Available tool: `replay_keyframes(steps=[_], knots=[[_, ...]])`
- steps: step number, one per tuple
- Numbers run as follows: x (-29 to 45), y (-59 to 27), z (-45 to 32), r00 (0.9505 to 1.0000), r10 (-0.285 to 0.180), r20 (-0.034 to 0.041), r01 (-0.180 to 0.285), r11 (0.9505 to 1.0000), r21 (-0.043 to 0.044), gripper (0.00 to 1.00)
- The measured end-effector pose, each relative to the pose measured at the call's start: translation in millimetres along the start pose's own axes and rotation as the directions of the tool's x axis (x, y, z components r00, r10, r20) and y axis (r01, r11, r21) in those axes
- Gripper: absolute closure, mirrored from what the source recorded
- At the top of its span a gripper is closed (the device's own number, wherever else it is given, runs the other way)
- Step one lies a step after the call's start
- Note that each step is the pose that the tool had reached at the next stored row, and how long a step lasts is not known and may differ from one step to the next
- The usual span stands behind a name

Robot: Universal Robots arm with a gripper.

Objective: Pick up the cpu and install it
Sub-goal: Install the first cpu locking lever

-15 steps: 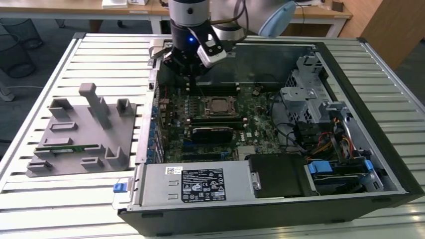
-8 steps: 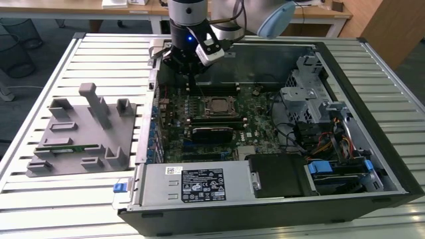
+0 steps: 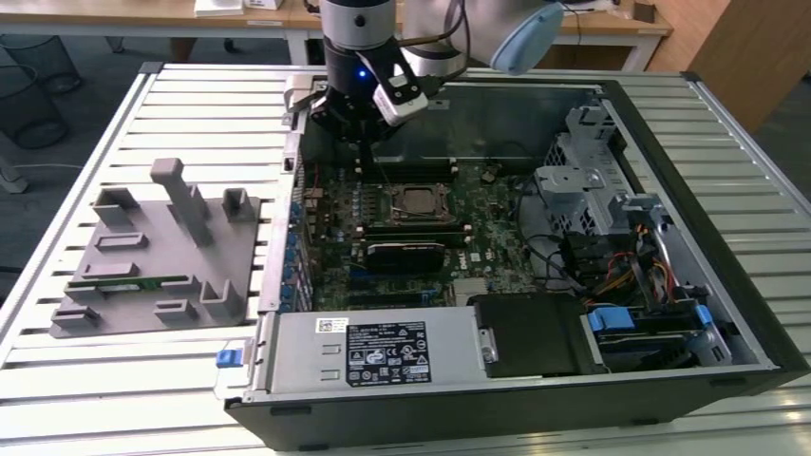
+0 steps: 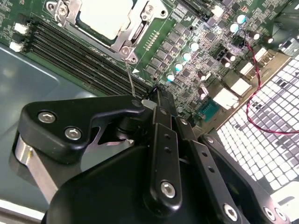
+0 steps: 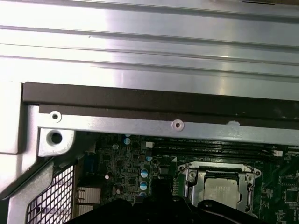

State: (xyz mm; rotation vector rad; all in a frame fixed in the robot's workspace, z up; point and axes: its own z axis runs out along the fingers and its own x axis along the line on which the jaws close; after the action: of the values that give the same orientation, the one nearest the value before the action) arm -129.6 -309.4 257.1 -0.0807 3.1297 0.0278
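Observation:
The cpu lies flat in the motherboard socket, its silver top showing inside the metal socket frame in both wrist views. My gripper hangs just beyond the socket, over the dark memory slots, and its fingers look shut. From a corner of the socket a thin wire lever rises to the fingertips of my gripper. Whether its pale end is clamped or only touched I cannot tell. I see nothing else that could be held.
The open computer case lies on a slatted metal table. A grey power supply and a drive bay with cables crowd the near and right side. On the exterior view's left, a grey fixture carries a green memory stick.

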Motion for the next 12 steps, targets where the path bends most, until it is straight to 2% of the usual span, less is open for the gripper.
replay_keyframes(steps=[6,12], knots=[[-5.3,-0.1,0.1,1.0000,0.000,-0.0002,0.000,1.0000,0.0000,0.89],[-17.8,-0.7,0.2,1.0000,0.000,-0.0004,0.000,1.0000,0.0000,0.89]])
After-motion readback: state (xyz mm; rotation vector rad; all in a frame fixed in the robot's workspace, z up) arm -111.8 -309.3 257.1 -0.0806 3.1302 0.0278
